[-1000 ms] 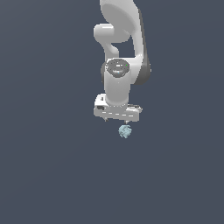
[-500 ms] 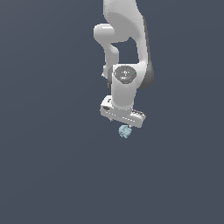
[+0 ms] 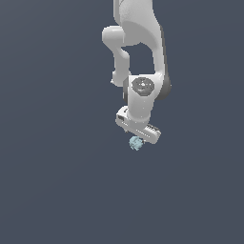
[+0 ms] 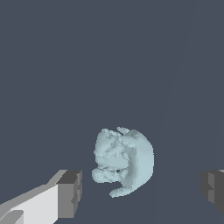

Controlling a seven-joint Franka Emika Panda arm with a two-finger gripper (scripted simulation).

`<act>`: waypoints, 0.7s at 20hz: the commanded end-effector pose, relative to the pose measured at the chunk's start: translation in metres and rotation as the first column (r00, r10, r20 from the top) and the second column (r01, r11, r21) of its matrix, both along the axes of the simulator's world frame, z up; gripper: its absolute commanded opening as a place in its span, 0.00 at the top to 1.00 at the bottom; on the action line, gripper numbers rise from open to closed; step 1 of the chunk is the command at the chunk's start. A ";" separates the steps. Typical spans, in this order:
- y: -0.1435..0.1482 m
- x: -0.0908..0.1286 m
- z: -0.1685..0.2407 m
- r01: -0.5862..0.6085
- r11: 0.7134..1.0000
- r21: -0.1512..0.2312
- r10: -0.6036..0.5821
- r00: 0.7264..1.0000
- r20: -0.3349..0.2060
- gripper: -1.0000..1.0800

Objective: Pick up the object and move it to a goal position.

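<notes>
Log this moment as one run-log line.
phase: pre-grasp | gripper: open, straddling object | object: between fingers, ungrasped | arm: above object

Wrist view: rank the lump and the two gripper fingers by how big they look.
1. Object, though nearness may inflate it.
2. The finger with its pale arm showing.
3. The other finger, cropped by the frame, so its true size is unclear.

A white robot arm (image 3: 138, 57) comes down from the top edge of the frame, a little right of centre, against a plain dark slate-blue background that fills the rest of the picture. Its gripper (image 3: 137, 136) sits just below the frame's centre, tilted so its body slopes down toward the right. The object (image 3: 136, 143), a tiny pale blue-white lump, shows directly beneath the gripper's underside; the fingers cannot be made out.
</notes>
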State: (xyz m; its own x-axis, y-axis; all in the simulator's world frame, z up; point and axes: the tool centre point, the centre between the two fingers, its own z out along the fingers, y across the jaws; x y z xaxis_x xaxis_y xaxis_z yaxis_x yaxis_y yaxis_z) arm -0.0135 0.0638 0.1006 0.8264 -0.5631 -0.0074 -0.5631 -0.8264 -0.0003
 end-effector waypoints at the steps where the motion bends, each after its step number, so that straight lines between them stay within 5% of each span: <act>1: 0.003 -0.001 -0.004 0.040 0.999 -0.002 -0.040 0.999 0.002 0.04; 14: 0.010 -0.002 -0.011 0.107 0.994 -0.004 -0.106 0.994 0.005 0.04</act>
State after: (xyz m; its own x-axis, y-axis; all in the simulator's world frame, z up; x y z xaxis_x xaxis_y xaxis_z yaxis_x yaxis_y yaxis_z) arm -0.0156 0.0738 0.0895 0.7619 -0.6477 -0.0006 -0.6477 -0.7619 0.0002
